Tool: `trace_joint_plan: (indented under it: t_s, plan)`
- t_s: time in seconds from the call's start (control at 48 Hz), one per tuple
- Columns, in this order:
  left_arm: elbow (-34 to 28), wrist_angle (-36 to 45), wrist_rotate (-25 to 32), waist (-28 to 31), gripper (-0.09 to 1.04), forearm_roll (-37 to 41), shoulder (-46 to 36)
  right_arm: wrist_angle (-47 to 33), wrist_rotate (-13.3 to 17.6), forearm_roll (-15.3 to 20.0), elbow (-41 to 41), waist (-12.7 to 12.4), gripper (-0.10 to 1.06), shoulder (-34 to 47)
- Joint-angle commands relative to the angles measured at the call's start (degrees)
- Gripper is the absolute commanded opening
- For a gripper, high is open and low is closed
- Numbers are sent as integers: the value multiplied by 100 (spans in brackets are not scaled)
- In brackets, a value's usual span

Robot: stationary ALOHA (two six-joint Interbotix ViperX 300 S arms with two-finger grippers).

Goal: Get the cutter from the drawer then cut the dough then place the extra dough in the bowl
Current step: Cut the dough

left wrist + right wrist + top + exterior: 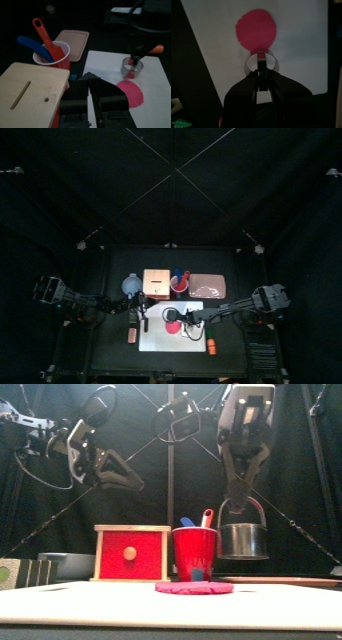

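Board: white cutting board [191, 318], lower centre of the top view.
Box: wooden with a red front [132, 552], left of centre in the front view.
Left gripper [90, 77]: jaws closed, empty, near the box.
Right gripper [261, 72]: clamped on the cutter's wire handle.
Dough [194, 587]: pink disc on the board.
Cutter [243, 540]: over the board, just beside the dough.

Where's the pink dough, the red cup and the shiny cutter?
dough [194, 588], front view, middle of its front edge.
red cup [195, 552], front view, middle of its side.
cutter [243, 542], front view, middle of its metal wall.
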Motion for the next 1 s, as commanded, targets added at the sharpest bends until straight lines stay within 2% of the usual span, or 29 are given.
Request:
trace_joint_plan:
  t_s: [0.021,0.188,0.438,0.75,1.0]
  plan:
    - [114,-149,0,9,38,-158,-193,35,-35,-18,-413,26,58,70]
    - [422,-343,0,26,38,-316,-448,114,-158,-79,-765,-26,58,404]
    - [545,-369,0,26,38,-343,-589,202,-299,-141,-1257,-44,57,817]
    - [580,-369,0,18,38,-343,-598,352,-308,-229,-1318,-220,57,932]
    - [598,-369,0,18,38,-352,-589,369,-308,-176,-1318,-246,57,1020]
